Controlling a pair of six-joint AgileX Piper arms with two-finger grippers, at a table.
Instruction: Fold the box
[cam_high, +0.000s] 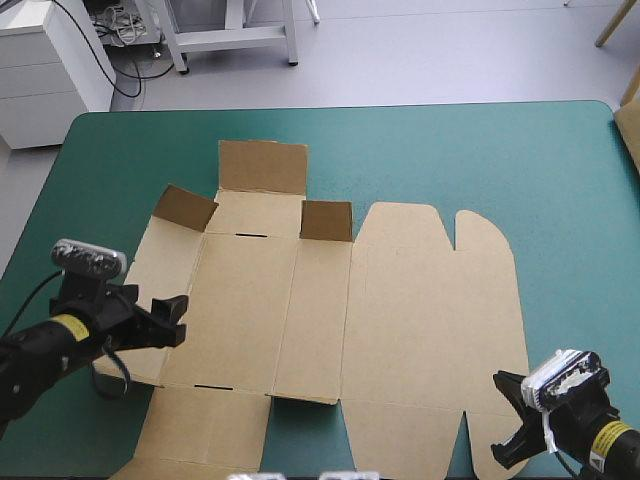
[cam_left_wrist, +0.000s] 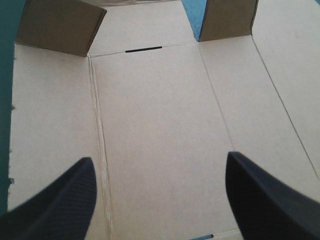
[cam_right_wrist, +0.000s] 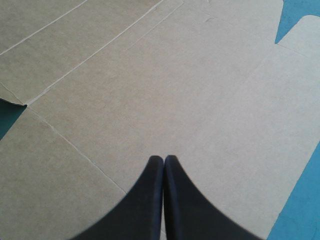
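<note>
The brown box (cam_high: 400, 320) lies as a flat cut sheet in the middle of the table. Three small flaps stand raised along its far left part, one of them the flap (cam_high: 326, 220) near the centre. My left gripper (cam_high: 172, 322) hovers at the sheet's left edge. It is open (cam_left_wrist: 160, 200) over a panel of the box (cam_left_wrist: 160, 125), with two raised flaps ahead. My right gripper (cam_high: 510, 420) sits at the sheet's near right corner. It is shut (cam_right_wrist: 164, 165), its tips low over the flat board of the box (cam_right_wrist: 150, 75), holding nothing.
The teal-green cover (cam_high: 540, 160) shows beyond the box's far edge and along the right side. A strip of cover (cam_right_wrist: 300, 200) lies beside my right gripper. The table's near edge is close behind my right gripper.
</note>
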